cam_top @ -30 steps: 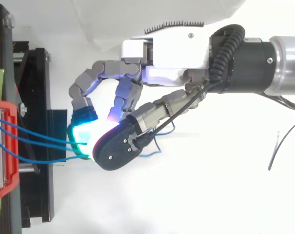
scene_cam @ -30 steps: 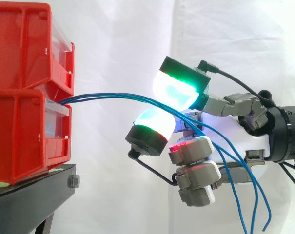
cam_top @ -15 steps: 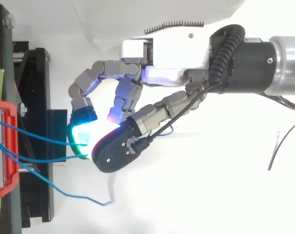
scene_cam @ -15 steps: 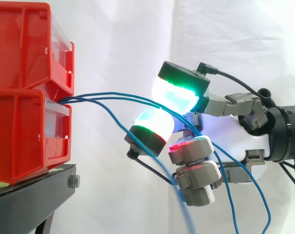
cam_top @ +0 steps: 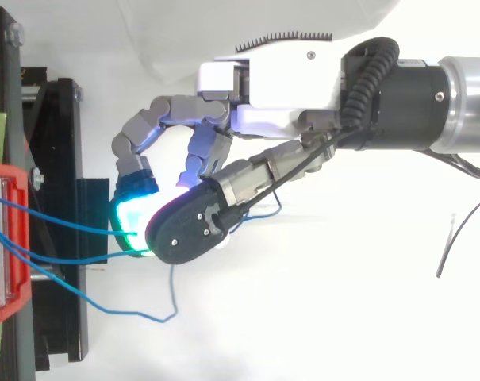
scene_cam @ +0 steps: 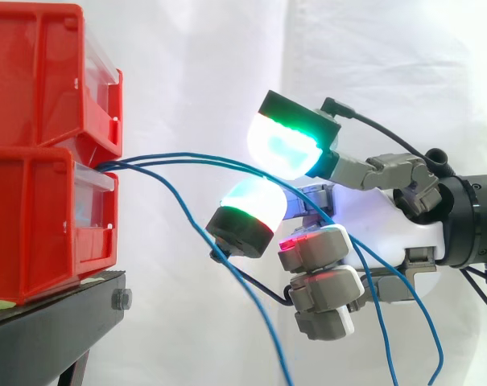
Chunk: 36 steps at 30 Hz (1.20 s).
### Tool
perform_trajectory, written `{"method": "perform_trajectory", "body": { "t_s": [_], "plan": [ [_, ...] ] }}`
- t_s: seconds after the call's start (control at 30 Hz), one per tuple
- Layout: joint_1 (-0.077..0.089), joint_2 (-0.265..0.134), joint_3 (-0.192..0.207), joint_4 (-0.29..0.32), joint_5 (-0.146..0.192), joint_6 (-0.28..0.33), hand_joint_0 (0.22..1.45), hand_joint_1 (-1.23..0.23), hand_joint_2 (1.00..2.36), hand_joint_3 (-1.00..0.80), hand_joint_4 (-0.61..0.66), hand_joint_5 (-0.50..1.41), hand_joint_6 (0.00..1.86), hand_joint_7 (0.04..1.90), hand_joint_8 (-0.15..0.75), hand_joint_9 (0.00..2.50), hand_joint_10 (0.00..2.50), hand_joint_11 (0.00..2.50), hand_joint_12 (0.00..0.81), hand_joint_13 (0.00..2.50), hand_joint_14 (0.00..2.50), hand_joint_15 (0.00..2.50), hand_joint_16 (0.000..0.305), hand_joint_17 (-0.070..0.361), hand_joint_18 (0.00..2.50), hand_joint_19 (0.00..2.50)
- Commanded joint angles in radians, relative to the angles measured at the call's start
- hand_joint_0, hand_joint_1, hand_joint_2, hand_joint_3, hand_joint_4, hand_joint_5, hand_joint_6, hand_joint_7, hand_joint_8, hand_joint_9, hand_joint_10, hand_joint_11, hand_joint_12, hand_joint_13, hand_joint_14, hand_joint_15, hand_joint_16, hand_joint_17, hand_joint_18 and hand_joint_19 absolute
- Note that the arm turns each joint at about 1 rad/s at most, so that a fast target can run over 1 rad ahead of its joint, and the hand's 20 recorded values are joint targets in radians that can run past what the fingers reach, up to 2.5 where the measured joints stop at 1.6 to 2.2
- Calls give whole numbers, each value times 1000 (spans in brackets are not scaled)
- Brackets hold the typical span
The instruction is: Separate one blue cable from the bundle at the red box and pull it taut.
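hand [scene_cam: 376,221] curled, pads [scene_cam: 283,145] pinching two blue cables [scene_cam: 187,158] mid-frame | third cable [scene_cam: 227,265] droops from red box [scene_cam: 34,217] at left | thin, limp, slippery: pinch one strand just beside the box

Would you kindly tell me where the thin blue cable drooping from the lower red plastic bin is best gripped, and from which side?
Take the drooping blue cable on its sloping stretch just out from the lower red bin, pinching across it. Approach from the side of the hand, below the two higher blue cables: there it hangs apart from them.
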<state>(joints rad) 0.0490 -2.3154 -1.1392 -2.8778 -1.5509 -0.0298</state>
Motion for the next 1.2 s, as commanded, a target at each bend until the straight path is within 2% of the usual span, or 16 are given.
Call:
{"method": "perform_trajectory", "body": {
  "t_s": [0.0, 0.2, 0.5, 0.6, 0.67, 0.97, 1.17],
  "plan": [
    [0, 1, 1, 0, 0, -5, 611, -522, 1006, -427, 31, -127, 823, 1124, 286, 1235, 28, 1176, 344, 1194, 31, 1179, 50, 112, 898, 1008],
    [2, 1, -1, 0, 0, -44, 601, -742, 1014, -311, 42, -142, 834, 1168, 286, 1180, 27, 1201, 346, 1186, 31, 1173, 51, 115, 889, 1006],
    [2, 1, 1, -2, 0, -59, 639, -833, 1012, -350, 42, -156, 865, 1169, 280, 1162, 29, 1202, 346, 1171, 32, 1165, 51, 115, 878, 990],
    [3, 1, 1, -2, 2, -73, 650, -846, 1004, -449, 52, -159, 868, 1158, 280, 1161, 27, 1201, 342, 1170, 32, 1167, 51, 114, 880, 988],
    [3, 1, 1, -3, 2, -75, 631, -836, 1000, -500, 53, -159, 869, 1145, 282, 1160, 28, 1188, 347, 1171, 31, 1164, 51, 114, 881, 987],
    [5, 1, 1, -3, -2, -79, 543, -673, 1000, -500, 61, -150, 862, 1124, 301, 1194, 27, 1203, 372, 1196, 30, 1161, 54, 121, 908, 972],
    [6, 1, 1, -3, 2, -58, 503, -619, 1000, -500, 68, -149, 856, 1130, 314, 1201, 26, 1179, 387, 1201, 30, 1147, 57, 129, 928, 974]
  ]
}}
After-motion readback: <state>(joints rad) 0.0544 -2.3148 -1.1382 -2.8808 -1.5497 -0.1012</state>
